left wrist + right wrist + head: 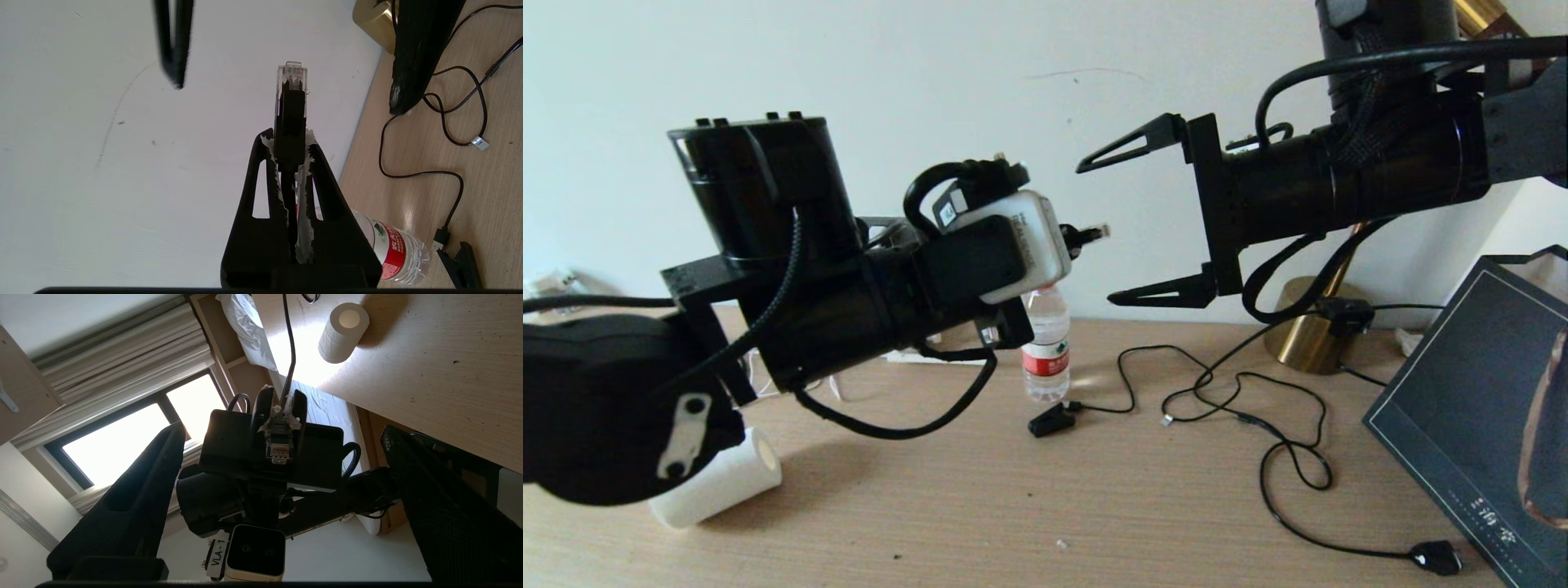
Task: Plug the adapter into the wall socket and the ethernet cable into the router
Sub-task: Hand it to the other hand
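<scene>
— Where is the ethernet cable?
— Up in the air above the wooden table. The left gripper is clamped on its black boot, and the clear connector tip sticks out past the fingertips toward the white wall. In the right wrist view the cable runs back from the plug over the table edge.

— And the other arm?
— The right gripper faces it from the right, level with it and close, its two fingers spread wide apart with nothing between them. The plug tip points into that gap but touches neither finger.

— What lies beneath them?
— A clear water bottle with a red label stands just below the left gripper. Beside its foot lies a black clip on a thin black cord that loops across the table toward the right. Farther right a brass lamp base stands against the wall, and its cord ends in a black plug near the front edge.

— Anything else?
— A white paper roll lies on its side at the left, partly behind the left arm. A dark box sits at the right edge.
</scene>
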